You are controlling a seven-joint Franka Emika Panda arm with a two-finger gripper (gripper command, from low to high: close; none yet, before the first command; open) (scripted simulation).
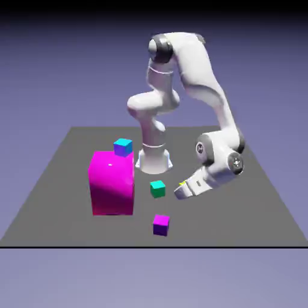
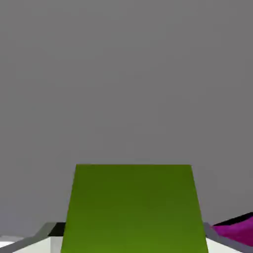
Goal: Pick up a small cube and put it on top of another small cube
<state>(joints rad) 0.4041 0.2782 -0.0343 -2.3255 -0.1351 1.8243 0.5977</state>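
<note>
We see the gripper [image 1: 180, 191] low over the table [image 1: 252, 198], right of the exterior view's centre, its jaws drawn in on the yellow-green cube [image 2: 133, 210]. In the hand view that cube fills the lower middle of the frame, a broad flat green face sitting between the finger tips and hiding most of them; only pale grey slivers of the fingers [image 2: 37, 242] show at the bottom left and bottom right corners. In the exterior view just a small yellow-green speck shows at the tip of the hand, just right of the teal-green cube [image 1: 157, 189]; we cannot tell from either view whether the held cube rests on the table or is clear of it.

Above the green face in the hand view there is only plain grey table. At the lower right edge of that view a wedge of magenta shows, part of the magenta block [image 2: 237, 230].

In the exterior view the teal-green cube sits near the centre of the frame, close to the gripper's tip but apart from it. The purple cube [image 1: 160, 224] lies below it, nearer the bottom edge of the table. The magenta block stands left of centre, much bigger than the cubes. A cyan cube [image 1: 123, 147] appears at its upper right corner, whether on it or behind it we cannot tell.

The arm [image 1: 204, 90] arches from its base [image 1: 153, 159] at the upper middle, over and down to the right.
</note>
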